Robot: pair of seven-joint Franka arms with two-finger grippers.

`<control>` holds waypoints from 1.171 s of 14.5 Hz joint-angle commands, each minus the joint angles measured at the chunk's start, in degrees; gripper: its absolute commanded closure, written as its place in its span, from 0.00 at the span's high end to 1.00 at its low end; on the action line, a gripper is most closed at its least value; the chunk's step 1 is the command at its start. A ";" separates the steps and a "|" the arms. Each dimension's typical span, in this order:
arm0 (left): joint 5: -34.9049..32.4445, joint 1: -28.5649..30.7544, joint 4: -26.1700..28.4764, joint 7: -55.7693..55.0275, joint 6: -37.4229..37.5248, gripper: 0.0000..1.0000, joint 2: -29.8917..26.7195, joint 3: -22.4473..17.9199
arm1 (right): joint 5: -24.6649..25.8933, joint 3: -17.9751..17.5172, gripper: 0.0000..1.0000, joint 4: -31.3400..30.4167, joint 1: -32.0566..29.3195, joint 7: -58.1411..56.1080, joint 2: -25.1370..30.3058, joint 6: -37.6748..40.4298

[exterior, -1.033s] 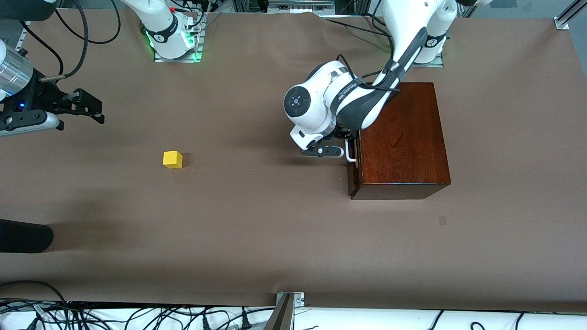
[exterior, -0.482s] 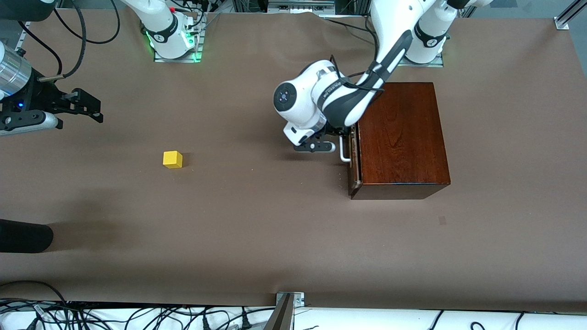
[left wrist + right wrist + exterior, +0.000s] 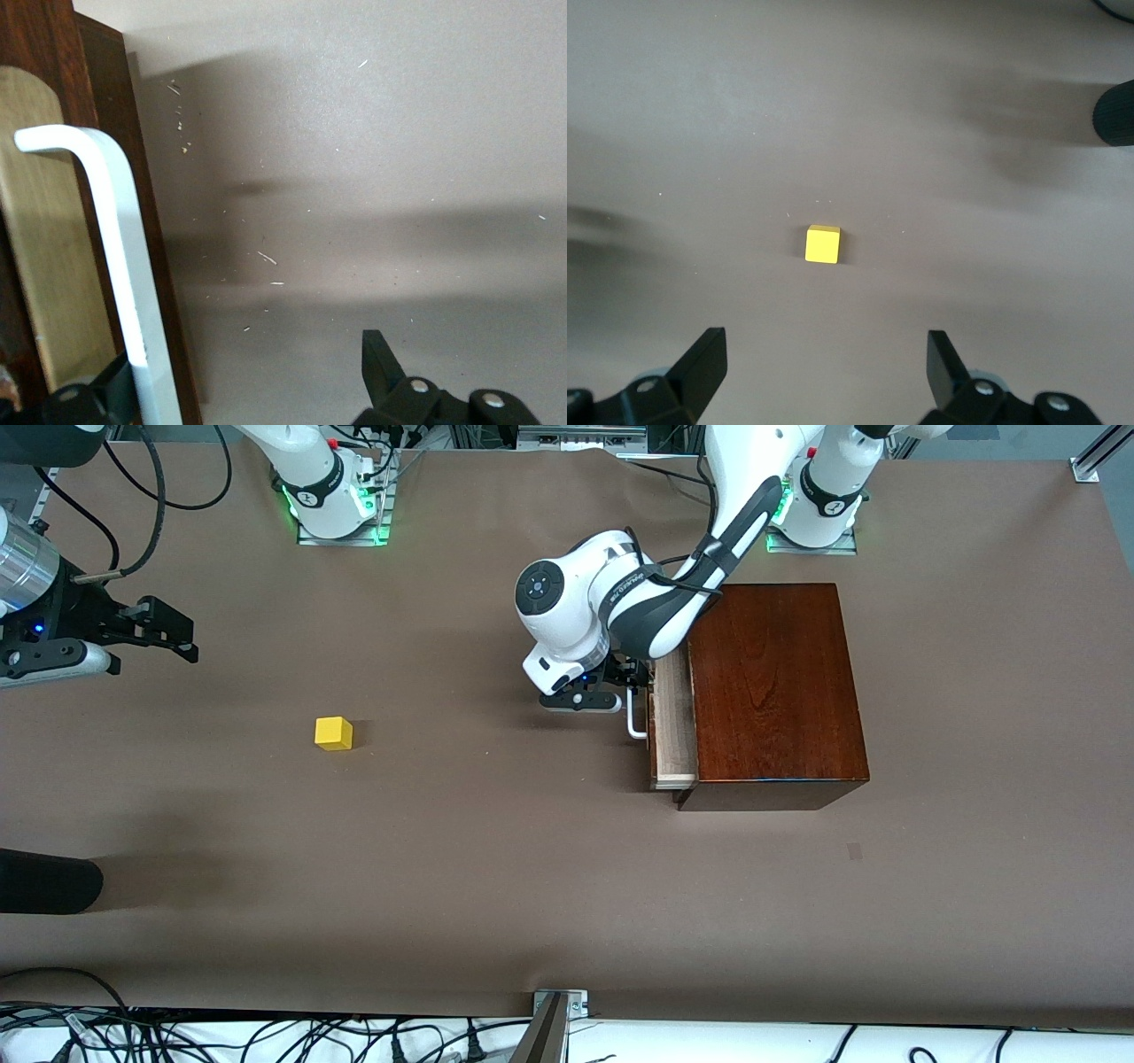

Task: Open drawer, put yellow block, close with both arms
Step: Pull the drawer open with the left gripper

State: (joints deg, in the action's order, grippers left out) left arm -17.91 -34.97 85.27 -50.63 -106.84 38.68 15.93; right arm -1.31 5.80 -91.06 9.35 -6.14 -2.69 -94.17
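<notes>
Both grippers gape: left gripper (image 3: 631,682) hooks drawer (image 3: 671,722) handle (image 3: 106,266), right gripper (image 3: 182,638) waits.

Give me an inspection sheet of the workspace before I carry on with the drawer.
Surface: brown table cover, flat, with faint specks.
Job's things: drawer partly pulled out of the dark wooden box, pale inside showing; yellow block sits on the table toward the right arm's end, touching nothing.
Clutter: nothing seen.
Grippers: left hand open, one finger hooked at the white handle; right hand open, waiting in the air, with the block in its camera's view.
Cables: a tangle off the table edge nearest the camera.
Surroundings: dark rounded object at the table's edge, unidentified.
</notes>
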 commanded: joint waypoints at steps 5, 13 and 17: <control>3.58 -2.48 -3.53 -0.17 -12.34 1.00 3.68 1.21 | -0.18 -0.09 1.00 0.18 -0.12 -0.10 0.31 0.65; 3.32 -3.35 -7.14 0.27 -12.07 1.00 5.61 1.12 | 0.35 0.00 1.00 0.18 -0.21 -0.36 0.23 0.30; 3.40 -3.18 -7.40 -0.17 -11.72 1.00 5.26 1.04 | 0.44 0.00 1.00 0.18 -0.21 -0.27 0.14 0.21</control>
State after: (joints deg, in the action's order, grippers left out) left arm -16.53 -37.20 82.46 -51.51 -114.36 40.27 16.37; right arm -1.30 5.85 -91.06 9.33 -6.14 -2.69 -94.15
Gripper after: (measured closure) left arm 0.000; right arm 0.000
